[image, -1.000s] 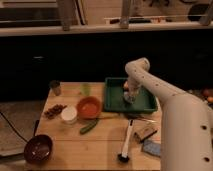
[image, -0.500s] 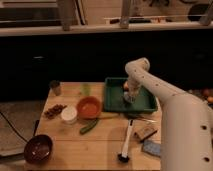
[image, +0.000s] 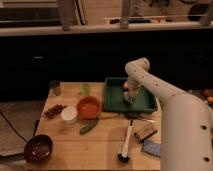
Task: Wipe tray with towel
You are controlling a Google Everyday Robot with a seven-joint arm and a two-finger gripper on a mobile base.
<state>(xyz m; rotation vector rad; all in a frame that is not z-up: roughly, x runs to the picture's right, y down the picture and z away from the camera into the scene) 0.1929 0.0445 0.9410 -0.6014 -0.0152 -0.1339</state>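
A dark-green tray (image: 115,100) with a raised rim lies on the wooden table, right of the orange bowl. My white arm reaches down into it from the right. The gripper (image: 130,96) sits low over the tray's middle, against a small pale towel (image: 129,98) that rests on the tray floor. The arm's wrist covers part of the towel.
An orange bowl (image: 89,107), a white cup (image: 68,114) and a green cucumber-like piece (image: 89,126) lie left of the tray. A dark bowl (image: 38,148) sits at the front left. A brush (image: 125,144), a brown block (image: 145,132) and a blue sponge (image: 152,148) lie in front.
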